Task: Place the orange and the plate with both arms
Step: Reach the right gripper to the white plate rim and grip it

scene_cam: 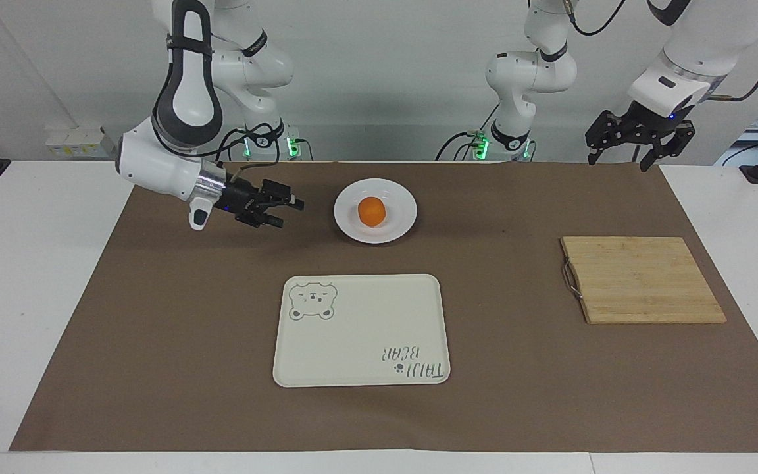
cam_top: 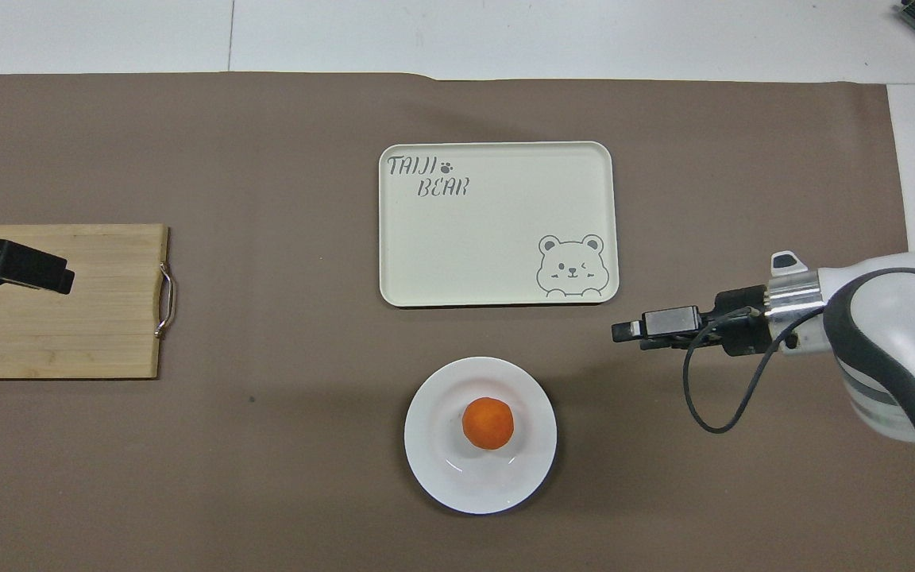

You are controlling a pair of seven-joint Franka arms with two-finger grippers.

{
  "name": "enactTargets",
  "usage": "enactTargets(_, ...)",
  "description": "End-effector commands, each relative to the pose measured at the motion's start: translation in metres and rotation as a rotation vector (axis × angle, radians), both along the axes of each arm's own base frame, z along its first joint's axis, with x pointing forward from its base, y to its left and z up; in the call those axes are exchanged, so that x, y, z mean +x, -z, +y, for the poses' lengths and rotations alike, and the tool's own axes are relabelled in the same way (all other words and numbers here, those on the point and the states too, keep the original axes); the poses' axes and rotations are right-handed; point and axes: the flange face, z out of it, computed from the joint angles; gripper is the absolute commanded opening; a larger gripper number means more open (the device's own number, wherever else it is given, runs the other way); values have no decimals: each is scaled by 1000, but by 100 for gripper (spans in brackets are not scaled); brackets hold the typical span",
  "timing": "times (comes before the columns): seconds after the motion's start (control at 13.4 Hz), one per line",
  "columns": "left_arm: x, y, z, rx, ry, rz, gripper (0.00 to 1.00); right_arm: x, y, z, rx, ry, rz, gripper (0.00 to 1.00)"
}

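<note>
**Q:** Looking at progress, what is done?

**A:** Nothing yet. The orange (scene_cam: 372, 211) sits on the plate (scene_cam: 400, 224), nearer the robots than the tray (scene_cam: 359, 375). Right gripper (scene_cam: 289, 210) hovers beside the plate, fingers apart, empty; left gripper (scene_cam: 619, 153) waits well apart, also spread.

You are looking at what is most likely a robotics lab, not a kitchen. Two white jointed arms (scene_cam: 181, 99) are standing bolted at the edge of a plain white table (scene_cam: 37, 276), their bases glowing with green lights and cables trailing off them. A brown mat (scene_cam: 155, 368) is covering the work surface, a bare pale wall is rising past the arms, and something dark, too cut off to name, is showing at one corner.
</note>
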Motion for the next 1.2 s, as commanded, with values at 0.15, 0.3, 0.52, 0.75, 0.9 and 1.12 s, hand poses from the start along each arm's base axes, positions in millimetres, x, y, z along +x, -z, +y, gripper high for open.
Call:
enactTargets(0.15, -8, 0, 4, 30, 16, 8, 100, -35, 21, 24, 22, -9, -18, 100)
enactTargets(0.3, -9, 0, 5, 39, 42, 9, 100, -46, 39, 31, 47, -26, -48, 100)
enactTargets(0.52, -8, 0, 5, 37, 42, 6, 100, -62, 65, 41, 41, -85, -95, 100)
enactTargets(0.75, -7, -1, 4, 35, 39, 0, 100, -81, 87, 50, 50, -99, -133, 100)
enactTargets(0.9, -7, -1, 4, 33, 38, 0, 100, -88, 97, 53, 61, -87, -120, 100)
enactTargets(1.12, -7, -1, 5, 34, 33, 0, 100, -93, 110, 52, 65, -77, -95, 100)
